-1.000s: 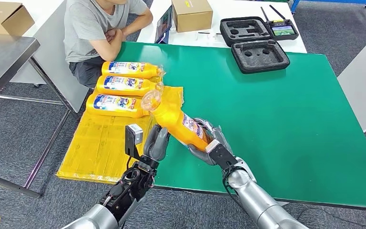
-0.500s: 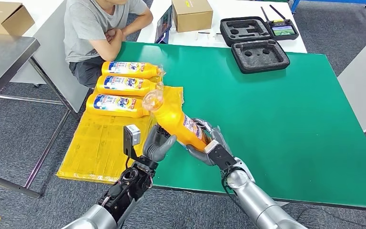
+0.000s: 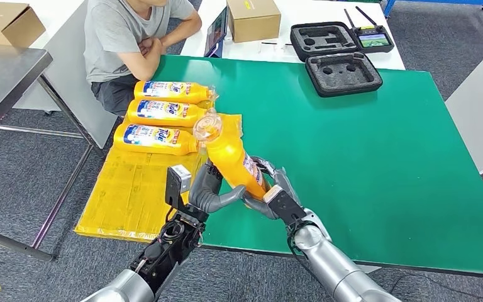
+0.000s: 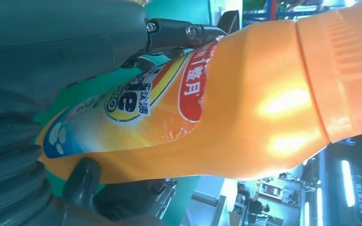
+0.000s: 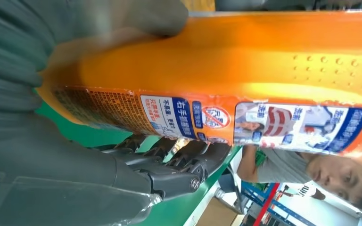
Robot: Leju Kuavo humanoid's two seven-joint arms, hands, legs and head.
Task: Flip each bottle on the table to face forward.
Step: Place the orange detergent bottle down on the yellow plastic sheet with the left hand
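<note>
An orange detergent bottle is raised off the green table, steeply tilted, with its clear cap pointing up and away from me. My right hand grips its base from the right. On the left, my left hand is open beside its lower body. The bottle's front label faces the left wrist view and its back label the right wrist view. Three more orange bottles lie side by side, labels up, at the table's far left.
A yellow mat covers the table's left part and overhangs its edge. A person sits at the far left corner. Two black foam cases, a controller and a cardboard box stand at the back.
The bottle has tipped more upright, its cap swinging right. My left hand has moved in beside the bottle's lower body, still open.
</note>
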